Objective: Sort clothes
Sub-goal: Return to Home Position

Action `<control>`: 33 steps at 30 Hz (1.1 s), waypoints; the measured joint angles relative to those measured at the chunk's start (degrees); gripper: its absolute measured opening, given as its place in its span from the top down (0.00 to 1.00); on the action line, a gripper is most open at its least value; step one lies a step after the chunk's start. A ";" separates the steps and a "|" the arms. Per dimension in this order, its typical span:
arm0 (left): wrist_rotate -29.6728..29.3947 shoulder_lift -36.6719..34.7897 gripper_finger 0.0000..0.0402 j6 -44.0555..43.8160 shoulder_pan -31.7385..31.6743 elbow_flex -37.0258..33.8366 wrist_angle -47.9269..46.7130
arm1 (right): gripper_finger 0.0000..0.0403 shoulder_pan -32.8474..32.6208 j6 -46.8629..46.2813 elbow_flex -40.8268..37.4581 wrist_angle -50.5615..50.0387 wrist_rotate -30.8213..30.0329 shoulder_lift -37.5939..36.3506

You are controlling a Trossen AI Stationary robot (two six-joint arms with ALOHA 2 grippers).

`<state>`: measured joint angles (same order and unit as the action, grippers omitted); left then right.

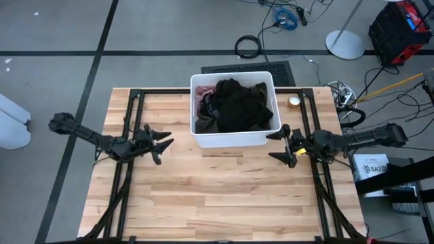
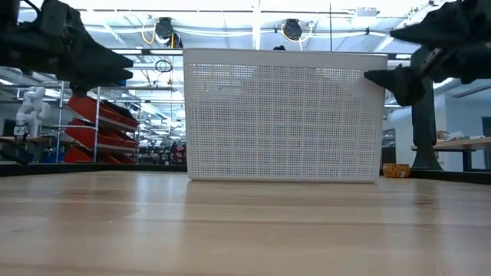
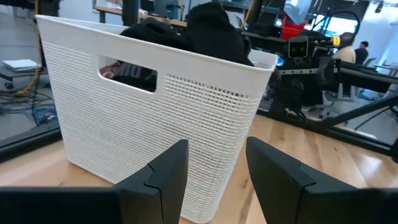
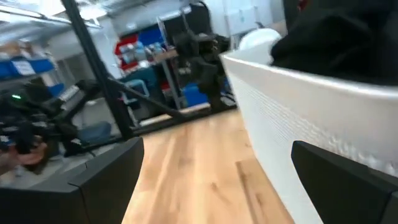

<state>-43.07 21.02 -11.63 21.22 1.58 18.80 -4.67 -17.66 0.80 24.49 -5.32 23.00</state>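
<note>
Closest in, the lower half of the high view is bare wooden worktop (image 1: 224,203) with no garment on it. Above that, at mid-frame, the two arms reach in from either edge. The left gripper (image 1: 165,146) hangs at centre-left, fingers spread and holding nothing. Its wrist view shows a clear gap between the two dark fingers (image 3: 165,180), which face the bin's handle side. The right gripper (image 1: 274,147) sits at centre-right, opened wide and just as empty.

Between them, at upper centre, stands the white plastic bin (image 1: 230,140), its long axis running left to right across the frame. The clothes are all inside it. A black garment (image 1: 237,105) is heaped on top and rises past the rim, with a bit of pink fabric (image 1: 201,93) and some olive cloth (image 1: 203,123) showing at the bin's left end.

The right gripper is the nearer of the two, just beside the bin's lower-right corner, while the left one stands a little apart. Sorting looks not yet begun to me, so the arms still need to reach inward and take the clothes out of the bin
</note>
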 joint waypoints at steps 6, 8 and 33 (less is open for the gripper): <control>0.86 -2.20 0.57 0.08 -1.27 0.00 -2.24 | 0.02 5.02 0.31 0.00 -6.90 7.61 -0.02; 0.94 -3.45 0.57 -0.05 -1.49 0.00 -4.51 | 0.02 6.41 0.31 0.00 -9.43 7.91 -0.01; 18.35 -7.40 0.57 -1.61 -3.32 0.00 -18.25 | 0.02 12.92 3.62 0.00 -15.86 11.25 0.00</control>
<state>-24.72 13.63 -13.24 17.90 1.58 0.56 8.25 -14.04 0.80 8.63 5.93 23.00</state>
